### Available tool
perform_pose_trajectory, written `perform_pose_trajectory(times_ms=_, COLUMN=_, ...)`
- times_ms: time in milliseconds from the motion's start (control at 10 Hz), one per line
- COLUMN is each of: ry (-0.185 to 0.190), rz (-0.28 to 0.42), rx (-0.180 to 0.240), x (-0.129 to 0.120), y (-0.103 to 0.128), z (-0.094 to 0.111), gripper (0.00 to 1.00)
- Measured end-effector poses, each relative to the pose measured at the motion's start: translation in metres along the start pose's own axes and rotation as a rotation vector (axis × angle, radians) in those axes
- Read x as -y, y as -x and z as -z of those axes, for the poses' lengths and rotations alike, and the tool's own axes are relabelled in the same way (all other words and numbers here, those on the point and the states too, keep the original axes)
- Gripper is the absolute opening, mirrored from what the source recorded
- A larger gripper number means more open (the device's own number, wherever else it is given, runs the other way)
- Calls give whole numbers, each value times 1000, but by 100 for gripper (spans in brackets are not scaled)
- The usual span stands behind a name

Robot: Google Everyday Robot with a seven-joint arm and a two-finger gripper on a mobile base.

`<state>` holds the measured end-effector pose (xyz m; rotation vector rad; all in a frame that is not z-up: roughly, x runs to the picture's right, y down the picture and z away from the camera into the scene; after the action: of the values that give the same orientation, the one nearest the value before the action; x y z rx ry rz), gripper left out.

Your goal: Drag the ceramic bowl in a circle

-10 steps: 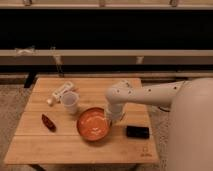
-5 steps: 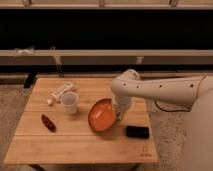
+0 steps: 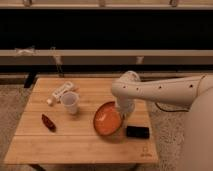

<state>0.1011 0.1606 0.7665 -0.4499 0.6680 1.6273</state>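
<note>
The ceramic bowl (image 3: 106,120) is wide, shallow and glossy orange-red. It is held right of centre over the wooden table (image 3: 80,145). It is tilted, with its right rim raised and its inside facing left and toward the camera. My gripper (image 3: 121,113) reaches down from the white arm (image 3: 160,91) and is shut on the bowl's raised right rim. The arm's wrist hides the rim where it is held.
A small white cup (image 3: 70,102) stands left of the bowl. A white tube (image 3: 60,92) lies behind the cup. A dark red item (image 3: 48,122) lies at the left. A black flat object (image 3: 137,132) lies just right of the bowl, near the table's front right.
The bowl has moved right and toward the back with my gripper. It has tipped from lying flat to hanging tilted from my gripper. The arm has swung up and right.
</note>
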Motion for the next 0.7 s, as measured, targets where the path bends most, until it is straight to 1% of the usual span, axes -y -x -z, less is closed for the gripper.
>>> perform_pose_trajectory(times_ms=100, ry=-15, rz=11, rx=-10, x=0, y=-12, z=1, gripper=0)
perform_pose_trajectory(times_ms=300, ry=-32, rz=38, rx=-31, x=-5, y=-33, z=4, gripper=0)
perform_pose_trajectory(times_ms=500, ry=-39, rz=71, rx=-58, x=-16, y=-57, z=4, gripper=0)
perform_pose_trajectory(times_ms=600, ry=-37, rz=95, rx=-75, x=-27, y=-69, z=4, gripper=0)
perform_pose_trajectory(times_ms=700, ry=-35, rz=112, rx=-87, x=-35, y=-74, z=3, gripper=0)
